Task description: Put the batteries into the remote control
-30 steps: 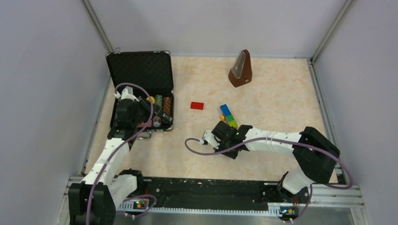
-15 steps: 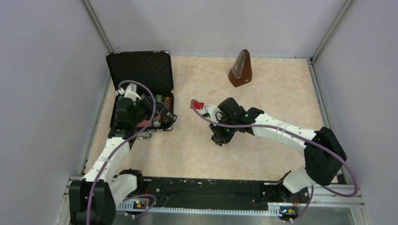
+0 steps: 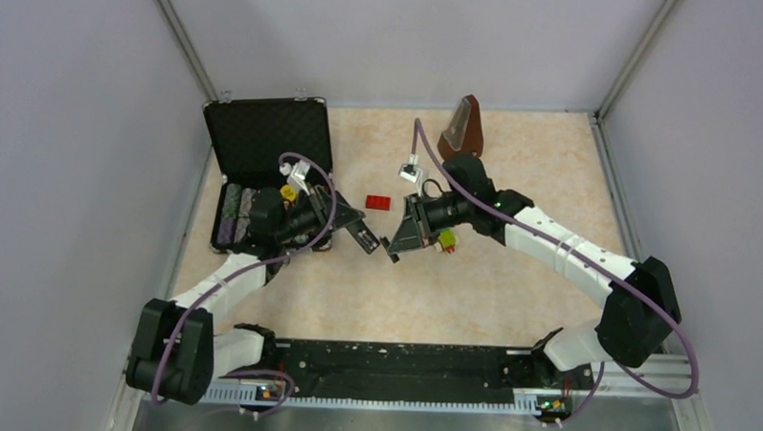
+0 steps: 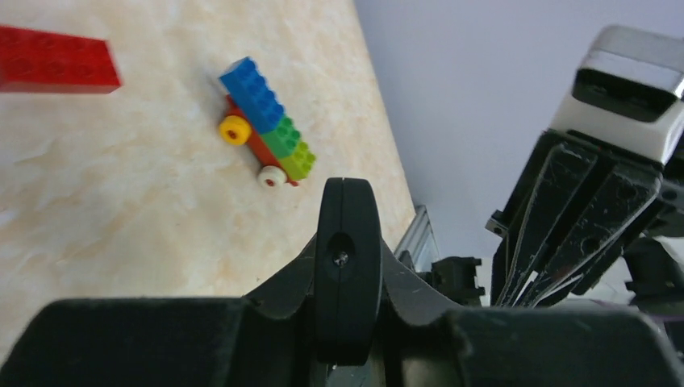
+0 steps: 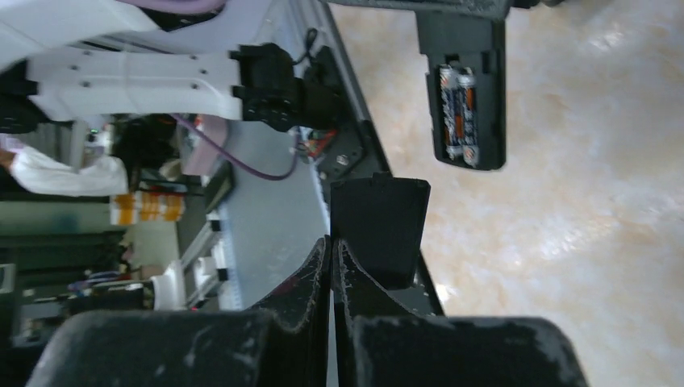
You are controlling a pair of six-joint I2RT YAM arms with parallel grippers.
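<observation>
Overhead and wrist views of the two arms meeting above the middle of the beige marbled table (image 3: 509, 297). The left gripper (image 3: 351, 223) is clenched on one end of the slim, flat black plastic remote control (image 3: 365, 238), which hangs clear of the tabletop with its free end toward the right arm. In the right wrist view the remote control's back compartment lies uncovered, and the two small dark batteries (image 5: 458, 113) with silvery ends sit in it side by side, lengthwise. The right gripper (image 5: 332, 262) is clamped on a small black squarish plastic cover piece (image 5: 379, 222), held just beside the remote control's free end and apart from it. A colourful toy-brick train (image 4: 262, 133), blue and green on a red base with yellow and white wheels, stands on the table just behind the right gripper. A flat red brick (image 3: 379, 202) lies near it on the left. An open black case (image 3: 270, 140) sits at the far left with its lid raised, and a brown pyramid-shaped metronome (image 3: 462, 132) stands at the far edge.
</observation>
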